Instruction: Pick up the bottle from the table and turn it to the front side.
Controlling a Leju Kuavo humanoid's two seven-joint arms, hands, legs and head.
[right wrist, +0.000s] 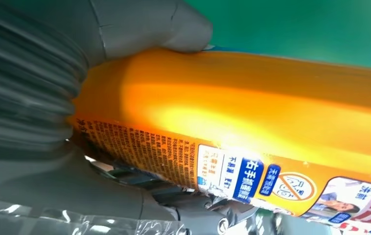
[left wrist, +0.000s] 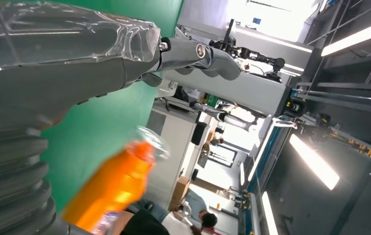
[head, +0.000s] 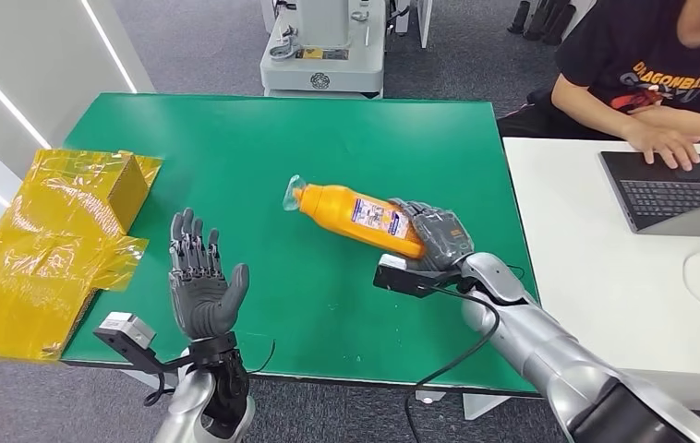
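1. The orange bottle (head: 357, 217) is off the green surface (head: 235, 157), held tilted over its right-centre area, its clear-wrapped cap end pointing up and away toward the robot's left. A printed label panel faces upward in the head view; the right wrist view shows fine print and blue marks running along the body.
2. The right hand (head: 434, 235) grips the bottle at its base end, thumb on one side of the body and fingers on the other. The grip sits at the far end from the cap, so most of the bottle overhangs the hand.
3. The left hand (head: 200, 281) holds nothing: fingers apart, palm raised, upright near the front-left edge of the surface, well apart from the bottle.
4. Assessment: the pick-up appears done; the turn to the front side appears to be in hand or still to finish. Which face counts as the front cannot be confirmed from these views.
5. Risk: the body looks smooth and glossy. With a base-end grip and a long overhang, a wrist rotation could let the bottle slip or swing out and drop onto the surface.
6. Risk: if the left hand is brought in to assist, a mistimed contact at the cap end could lever the bottle out of the right hand.
7. Surroundings: crumpled yellow film (head: 42, 249) lies at the left edge of the surface; a person (head: 651, 74) works at a laptop (head: 669, 189) on the adjoining white desk.
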